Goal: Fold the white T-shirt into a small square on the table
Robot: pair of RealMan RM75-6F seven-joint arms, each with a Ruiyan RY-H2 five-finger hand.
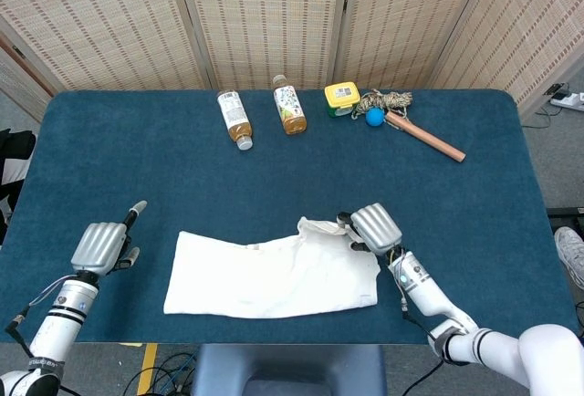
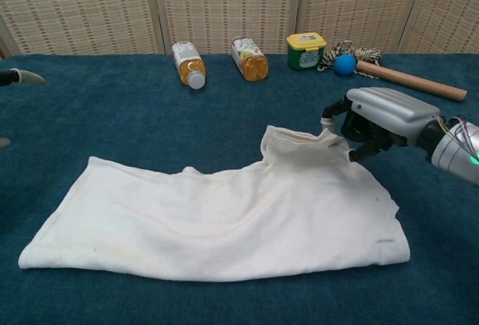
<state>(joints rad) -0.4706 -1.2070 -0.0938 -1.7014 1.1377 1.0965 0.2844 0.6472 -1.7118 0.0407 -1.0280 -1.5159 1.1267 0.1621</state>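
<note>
The white T-shirt [image 1: 274, 273] lies partly folded on the blue table [image 1: 474, 223], a wide band with one raised corner at its upper right [image 2: 224, 213]. My right hand [image 1: 374, 227] grips that corner, fingers curled around the cloth, and holds it just above the table; the chest view shows the right hand [image 2: 378, 123] the same way. My left hand [image 1: 100, 245] hovers left of the shirt, apart from it, fingers spread and nothing in it. Only two fingertips [image 2: 26, 78] of it show in the chest view.
Two bottles [image 1: 234, 119] [image 1: 289, 104] lie at the back of the table. Beside them sit a yellow-lidded tub [image 1: 340, 97], a rope bundle [image 1: 388, 100] with a blue ball [image 1: 375, 117], and a wooden stick [image 1: 429, 137]. The table's front edge is close below the shirt.
</note>
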